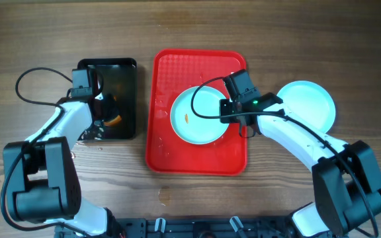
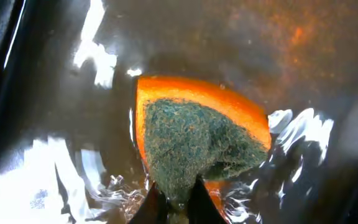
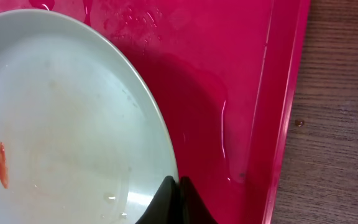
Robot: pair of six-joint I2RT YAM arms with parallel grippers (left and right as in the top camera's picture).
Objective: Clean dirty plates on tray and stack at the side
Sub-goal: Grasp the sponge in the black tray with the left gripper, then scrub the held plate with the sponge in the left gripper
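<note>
Centrally, the right hand [image 3: 176, 185] pinches the rim of a round pale-blue plate [image 3: 61, 124], orange-smeared, on the large red rectangular plastic tray [image 3: 229, 74] beneath it; the left hand [image 2: 178, 201] pinches an orange green-faced sponge [image 2: 197, 137].

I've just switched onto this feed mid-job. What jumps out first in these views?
The red tray in the middle of the table grabs the eye, with a dirty plate on it, an orange smear near its middle, and the right tool pinching its rim. Left of it, the left tool grips an orange-and-green sponge in a wet black tray. A second plate sits on the table right of the red tray.
</note>
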